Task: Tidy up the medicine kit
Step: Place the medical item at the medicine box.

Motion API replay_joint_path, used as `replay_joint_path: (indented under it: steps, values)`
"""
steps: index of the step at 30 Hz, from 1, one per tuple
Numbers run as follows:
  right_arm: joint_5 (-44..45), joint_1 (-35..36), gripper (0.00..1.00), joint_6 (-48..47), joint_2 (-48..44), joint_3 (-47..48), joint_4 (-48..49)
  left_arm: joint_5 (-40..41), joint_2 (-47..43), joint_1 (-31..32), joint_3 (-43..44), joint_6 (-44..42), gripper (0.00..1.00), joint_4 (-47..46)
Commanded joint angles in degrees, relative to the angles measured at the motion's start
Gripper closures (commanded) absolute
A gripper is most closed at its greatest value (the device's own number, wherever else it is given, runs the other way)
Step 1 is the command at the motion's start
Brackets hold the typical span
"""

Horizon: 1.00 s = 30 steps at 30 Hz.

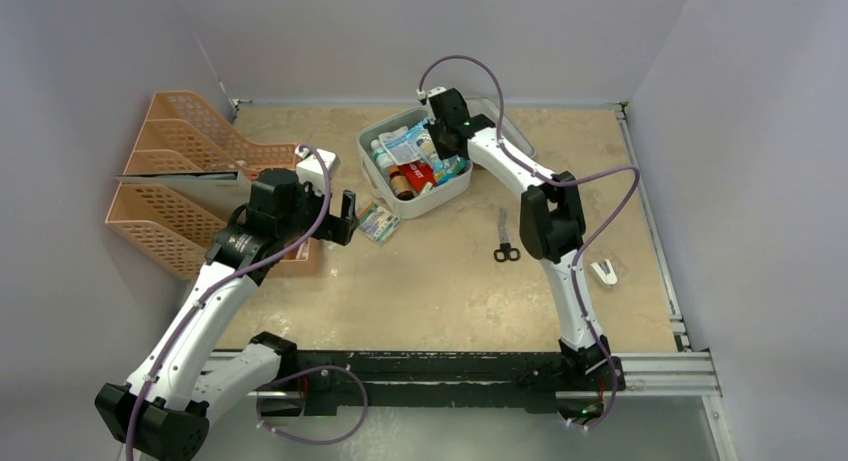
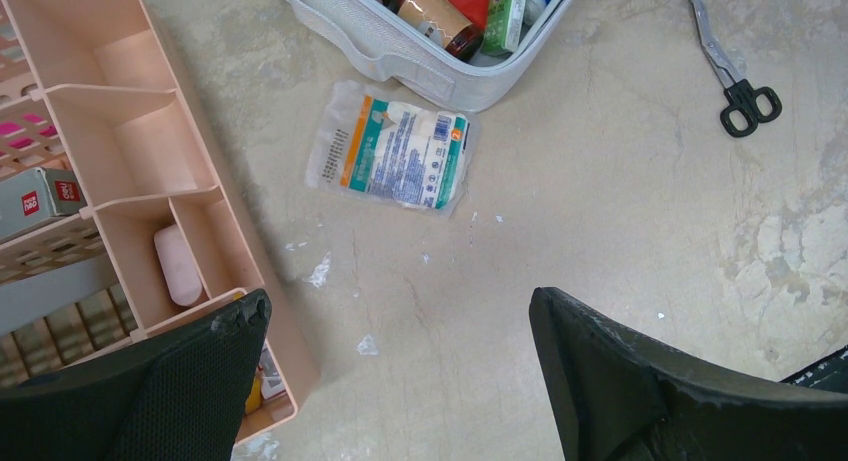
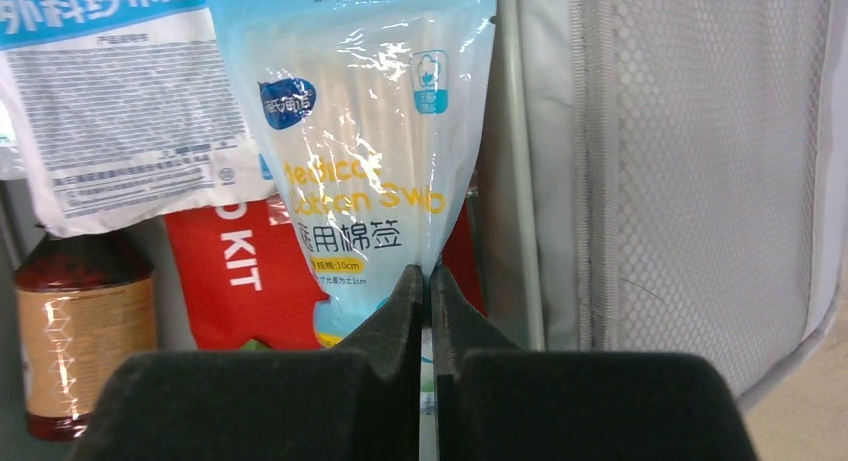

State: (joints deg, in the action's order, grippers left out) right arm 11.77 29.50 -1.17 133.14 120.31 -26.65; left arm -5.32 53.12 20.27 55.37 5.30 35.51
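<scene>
Over the open kit (image 1: 437, 199) at the desk's (image 1: 400, 291) far middle, the right end effector (image 3: 425, 276) is closed, seemingly pinching a swab bag (image 3: 370, 131) — the left end effector (image 2: 398, 301) hangs spread wide near a gauze packet (image 2: 395, 156).

My left arm reaches forward on the left, left gripper (image 1: 347, 217) wide open and pointing right, slanting down. My right arm stretches far, elbow bent, right gripper (image 3: 430, 273) aimed down, fingers pressed together.

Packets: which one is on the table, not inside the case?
The gauze packet with teal and orange stripes, on the table beside the medicine kit. The white printed packet and the cotton swab bag, pinched by the right gripper, are in the kit.
</scene>
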Motion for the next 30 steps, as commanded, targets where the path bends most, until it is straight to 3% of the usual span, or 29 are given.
replay_joint_path:
  steps: [1,7,11,16,20,23,30]
  values:
    - [3.14,-0.97,1.0,-1.2,0.33,2.86,-1.18,0.16,-1.18,-0.23,-0.43,-0.65,0.0,-0.87]
    - [3.05,-1.31,0.99,-1.35,1.53,4.34,-2.36,-0.13,-0.71,-0.23,-0.34,-0.72,0.0,-0.89]
    - [2.96,-1.31,0.91,-1.75,1.85,5.26,-2.96,0.11,-0.91,-0.23,-0.42,-0.73,0.0,-0.83]
    - [0.62,-1.33,0.74,-0.01,-0.01,7.94,-5.85,-0.03,-0.57,-0.23,-0.41,-0.72,0.0,-0.99]
    - [-0.81,-1.36,0.68,3.11,-2.85,6.88,-7.99,-0.04,-0.43,-0.23,-0.41,-0.73,0.0,-0.88]
    - [-1.59,-1.34,0.68,3.36,-4.69,6.15,-8.02,-0.01,-0.57,-0.23,-0.47,-0.66,0.0,-0.88]
    - [-3.4,-1.31,0.82,4.03,-5.58,1.69,-4.36,0.11,-0.88,-0.28,-0.53,-0.63,0.0,-0.79]
